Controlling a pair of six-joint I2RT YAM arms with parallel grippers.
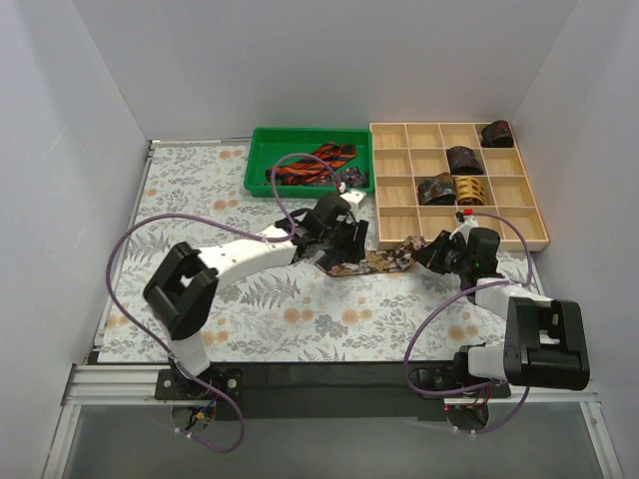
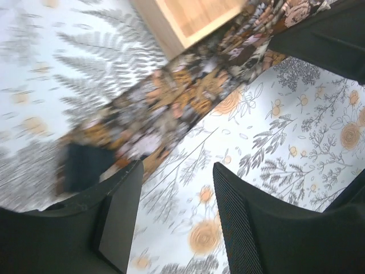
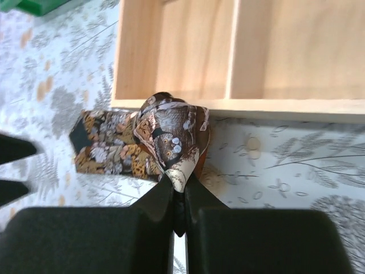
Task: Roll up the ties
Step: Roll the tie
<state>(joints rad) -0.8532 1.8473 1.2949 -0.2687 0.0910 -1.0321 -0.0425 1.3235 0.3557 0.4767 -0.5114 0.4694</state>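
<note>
Seen from above, the left arm (image 1: 240, 257) rises from its base at the near left, bends at a raised elbow and runs its forearm forward and to the right, toward the middle of the cloth (image 1: 200, 200). The right arm (image 1: 499, 294) folds more tightly: its elbow sticks out to the right of its base at the near right, and its forearm reaches forward and left, ending just in front of the tray (image 1: 539, 238).

The tie (image 1: 374, 262), dark with a brown-gold print, lies on the cloth between the two wrists, just beside the tray's near left corner.

In the left wrist view, the left gripper (image 2: 178, 171) points down at the cloth with its jaws apart. Bare cloth shows between the fingers (image 2: 120, 217), and the tie runs slantwise just past their tips. We cannot tell whether the left finger touches the tie's edge.

In the right wrist view, the right gripper (image 3: 179, 191) has its jaws pressed together on one end of the tie. That end bunches up into a fold above the fingertips, close to the tray's near wall, while the rest lies flat to the left.

Farther back in the top view, four coils (image 1: 464, 160) sit in separate tray compartments, one of them gold. The striped ties (image 1: 319, 165) lie loose in the green bin (image 1: 262, 150), left of the tray. Purple cables (image 1: 130, 239) loop from both arms.
</note>
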